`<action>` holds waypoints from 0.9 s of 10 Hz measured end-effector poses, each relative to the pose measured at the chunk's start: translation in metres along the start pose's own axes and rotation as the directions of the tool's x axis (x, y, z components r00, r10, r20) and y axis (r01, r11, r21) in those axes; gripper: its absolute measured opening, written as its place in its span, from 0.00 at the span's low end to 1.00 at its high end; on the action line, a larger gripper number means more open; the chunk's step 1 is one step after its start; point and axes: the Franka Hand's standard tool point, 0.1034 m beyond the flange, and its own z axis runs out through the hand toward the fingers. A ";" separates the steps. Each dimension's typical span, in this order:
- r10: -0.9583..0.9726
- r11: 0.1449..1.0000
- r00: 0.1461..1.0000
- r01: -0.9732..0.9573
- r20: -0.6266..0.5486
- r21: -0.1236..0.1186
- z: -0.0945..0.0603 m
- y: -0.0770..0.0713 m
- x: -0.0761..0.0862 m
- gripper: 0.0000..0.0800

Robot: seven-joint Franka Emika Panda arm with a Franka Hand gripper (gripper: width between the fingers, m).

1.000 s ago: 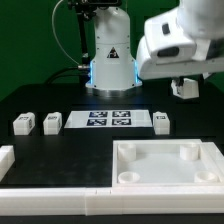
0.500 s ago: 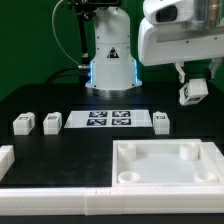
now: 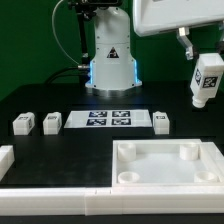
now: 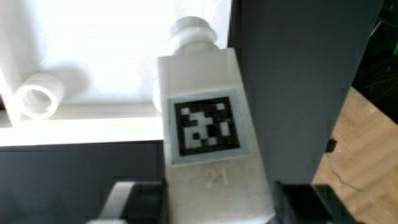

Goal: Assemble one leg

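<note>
My gripper (image 3: 206,50) is shut on a white leg (image 3: 207,80) with a black-and-white tag on its face and holds it in the air above the far right of the table. In the wrist view the leg (image 4: 208,120) fills the middle, clamped between both black fingers (image 4: 310,204), with its round peg end pointing away. The large white tray piece (image 3: 166,165) with round corner sockets lies below at the front right; its corner socket also shows in the wrist view (image 4: 43,96). Three more legs lie on the table: two at the exterior view's left (image 3: 22,124) (image 3: 52,122) and one right of the marker board (image 3: 161,121).
The marker board (image 3: 109,121) lies flat in the middle of the black table. White border blocks run along the front edge (image 3: 50,198). The robot base (image 3: 110,55) stands behind.
My gripper with the leg has moved toward the exterior view's right and the arm has risen; the leg now hangs more upright with its tag facing the camera.
</note>
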 end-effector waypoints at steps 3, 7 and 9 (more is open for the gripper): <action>-0.015 1.000 0.960 0.019 -0.281 0.013 -0.002 -0.003 0.004 0.36; -0.042 0.999 0.954 0.045 -0.297 0.003 0.035 0.012 0.045 0.36; -0.036 0.999 0.952 0.039 -0.302 0.004 0.062 0.015 0.034 0.36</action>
